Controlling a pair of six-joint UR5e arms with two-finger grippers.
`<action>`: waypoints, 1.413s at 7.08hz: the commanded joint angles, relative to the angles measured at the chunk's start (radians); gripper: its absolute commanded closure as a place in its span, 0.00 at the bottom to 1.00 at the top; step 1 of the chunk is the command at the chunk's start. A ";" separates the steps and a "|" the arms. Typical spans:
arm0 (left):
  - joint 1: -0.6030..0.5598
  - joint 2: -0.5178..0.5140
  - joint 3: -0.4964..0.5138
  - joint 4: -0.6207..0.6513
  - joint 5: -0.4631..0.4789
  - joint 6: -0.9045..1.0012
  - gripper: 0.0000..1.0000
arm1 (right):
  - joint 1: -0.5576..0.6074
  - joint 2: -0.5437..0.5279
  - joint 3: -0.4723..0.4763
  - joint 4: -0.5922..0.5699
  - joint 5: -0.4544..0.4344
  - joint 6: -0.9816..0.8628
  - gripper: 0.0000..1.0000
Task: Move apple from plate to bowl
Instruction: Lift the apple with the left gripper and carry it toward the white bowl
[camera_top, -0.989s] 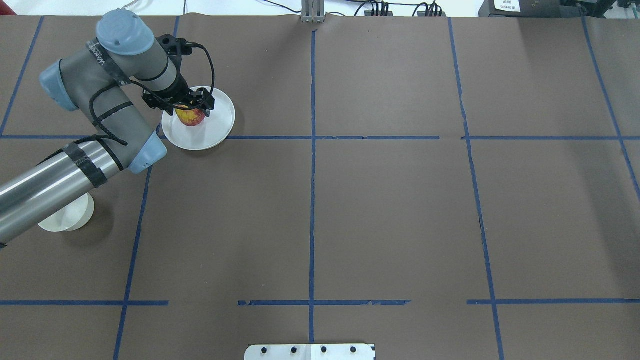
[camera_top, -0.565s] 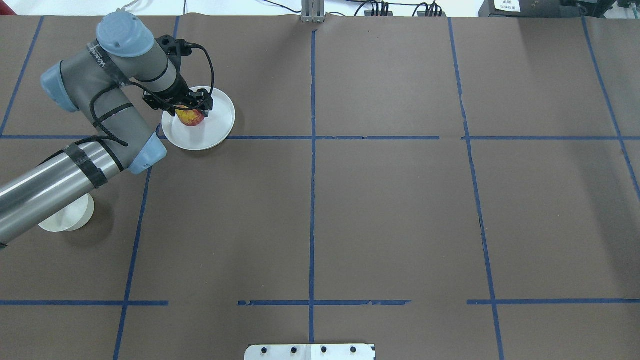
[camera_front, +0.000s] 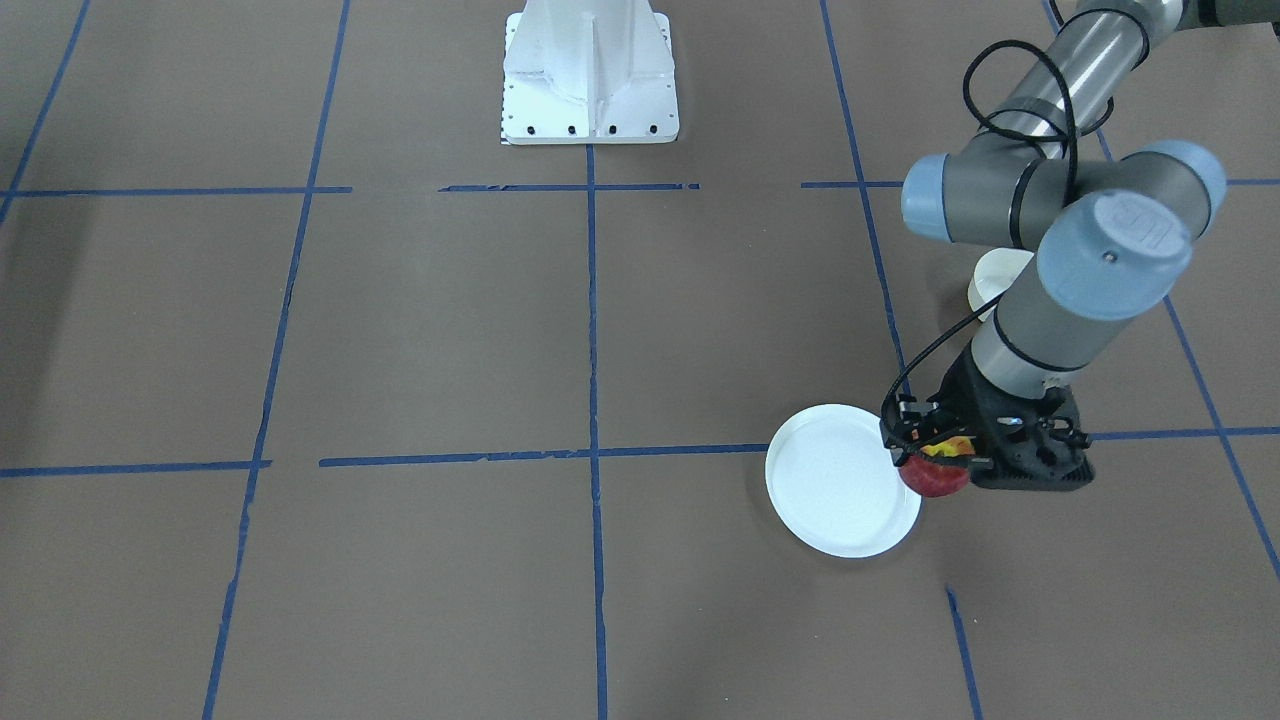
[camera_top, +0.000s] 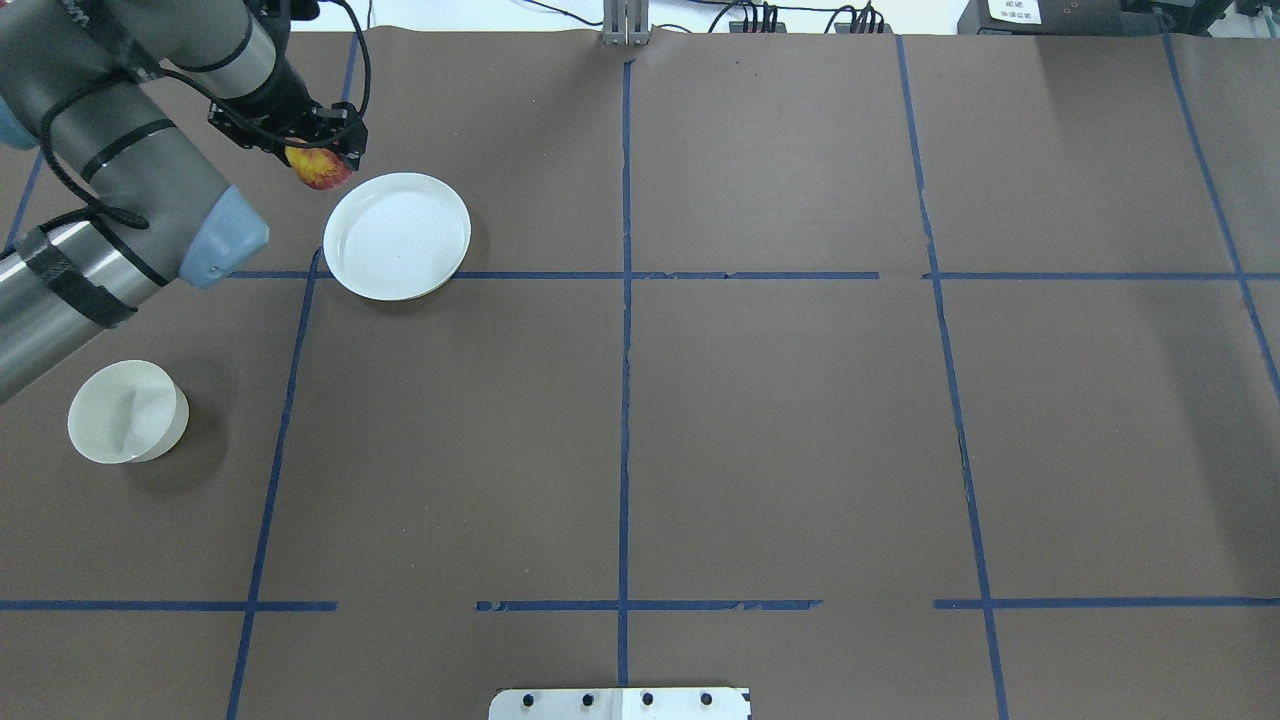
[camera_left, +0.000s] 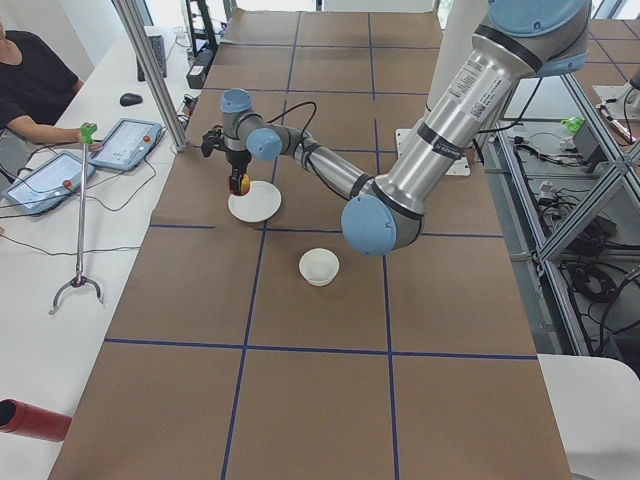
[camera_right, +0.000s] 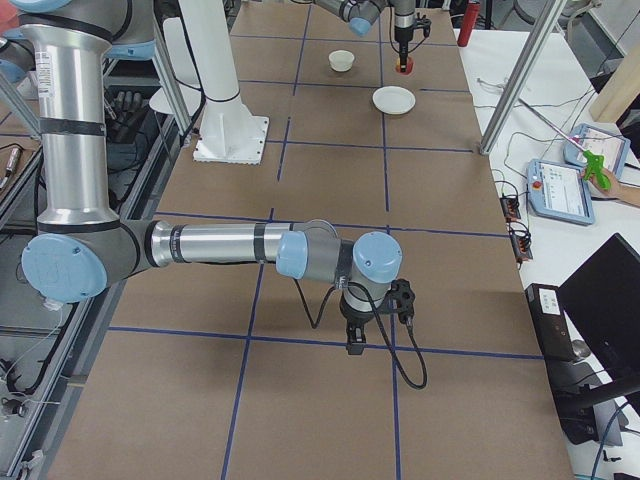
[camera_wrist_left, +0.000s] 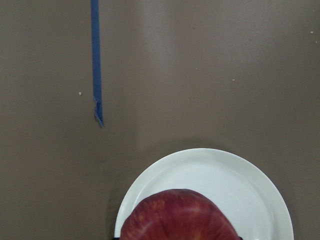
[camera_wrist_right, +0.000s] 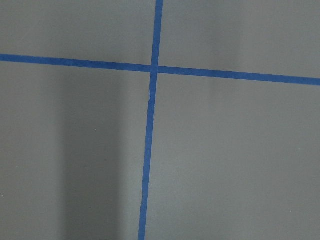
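My left gripper (camera_top: 314, 156) is shut on the red and yellow apple (camera_top: 320, 172) and holds it in the air beside the far left rim of the white plate (camera_top: 400, 240). The plate is empty. In the front-facing view the apple (camera_front: 935, 477) hangs at the plate's (camera_front: 835, 485) right edge. The left wrist view shows the apple (camera_wrist_left: 180, 217) over the plate (camera_wrist_left: 210, 172). The off-white bowl (camera_top: 127, 412) stands empty near the table's left edge, nearer the robot. My right gripper (camera_right: 375, 322) hovers low over bare table far from these; I cannot tell its state.
Blue tape lines divide the brown table cover. The robot's white base plate (camera_top: 620, 703) sits at the near edge. My left arm's elbow (camera_top: 215, 235) hangs to the right of plate and bowl in the left view. An operator and tablets (camera_left: 120, 140) are beyond the far edge.
My left gripper has lifted the apple off the plate and carried it up and to the left in the overhead view. The arm no longer covers the bowl.
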 joint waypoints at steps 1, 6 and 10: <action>-0.022 0.241 -0.309 0.040 -0.006 0.025 1.00 | 0.000 0.000 0.000 0.001 0.000 0.000 0.00; -0.025 0.633 -0.365 -0.329 -0.009 -0.005 1.00 | 0.000 0.000 0.000 -0.001 0.000 0.000 0.00; 0.030 0.694 -0.318 -0.462 -0.006 -0.140 1.00 | 0.000 0.000 0.000 0.001 0.000 0.000 0.00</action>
